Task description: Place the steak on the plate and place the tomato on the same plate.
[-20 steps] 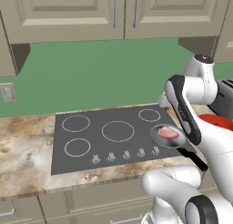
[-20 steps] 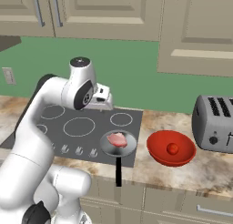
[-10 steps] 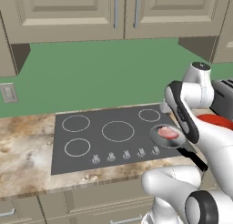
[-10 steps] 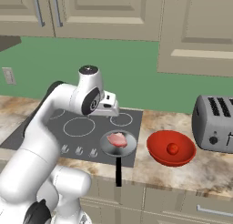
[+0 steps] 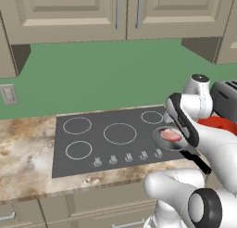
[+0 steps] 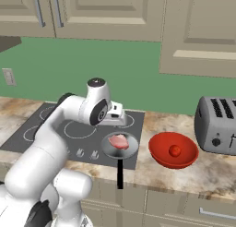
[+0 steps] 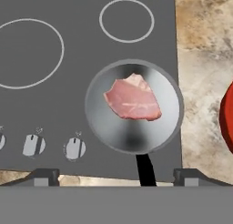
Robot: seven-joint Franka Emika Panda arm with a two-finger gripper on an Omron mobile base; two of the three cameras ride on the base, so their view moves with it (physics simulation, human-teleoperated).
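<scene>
white arm above steak (image 7: 133, 100), fingers (image 7: 44, 176) (spread)

Layout around the cooktop

The pan (image 7: 134, 106) sits on the front right corner of the cooktop (image 6: 83, 131), its handle pointing toward the counter's front edge, and the steak (image 7: 133, 100) lies in the pan. To the right of the cooktop, on the counter (image 6: 216, 166), stands the bowl (image 6: 173, 149) with the tomato (image 6: 174, 150) in it. Farther right of the cooktop, beyond the bowl, is the toaster (image 6: 216, 125). The gripper (image 7: 116, 174) hangs above the cooktop's front right part (over the pan, well clear of it).
</scene>
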